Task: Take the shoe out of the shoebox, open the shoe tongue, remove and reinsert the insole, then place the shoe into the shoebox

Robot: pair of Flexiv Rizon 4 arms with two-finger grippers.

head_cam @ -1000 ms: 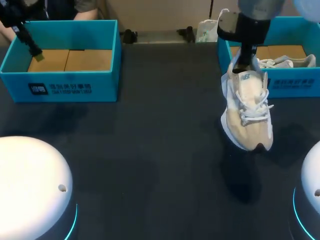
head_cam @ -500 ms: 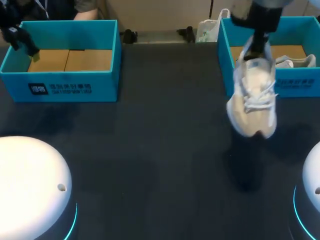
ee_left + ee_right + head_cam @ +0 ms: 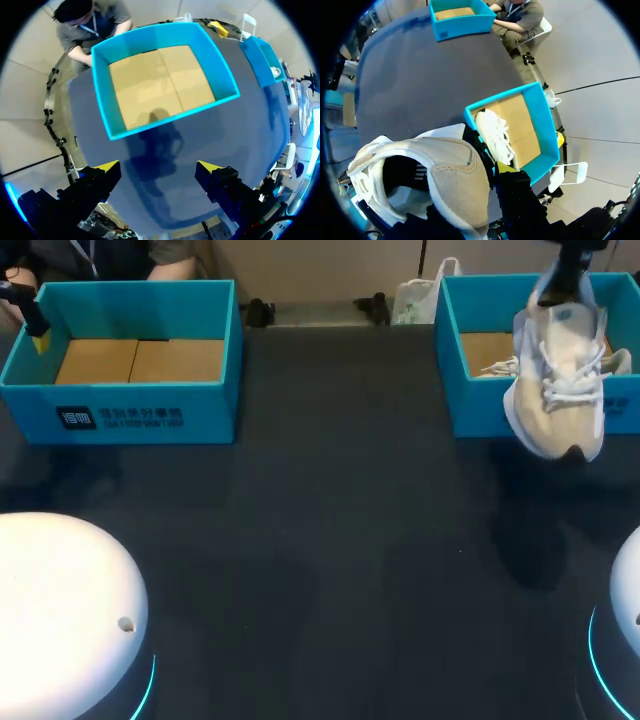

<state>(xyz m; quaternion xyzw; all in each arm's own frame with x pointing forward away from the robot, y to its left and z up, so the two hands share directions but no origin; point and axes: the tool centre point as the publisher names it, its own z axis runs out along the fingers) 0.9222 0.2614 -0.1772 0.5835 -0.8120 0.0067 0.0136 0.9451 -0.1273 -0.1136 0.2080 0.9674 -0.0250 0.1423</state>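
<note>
Up high, the right claw (image 3: 565, 272) is clamped on the heel of the shoe (image 3: 556, 380), which hangs toe-down, clear of the table (image 3: 330, 520), in front of the near wall of the right box (image 3: 478, 405). Inside that box a second shoe (image 3: 495, 135) lies on its side on the cardboard floor. Well apart, the left claw (image 3: 157, 167) hangs with its fingers spread wide and nothing between them, above the table just outside the left box (image 3: 165, 120), whose cardboard floor shows.
</note>
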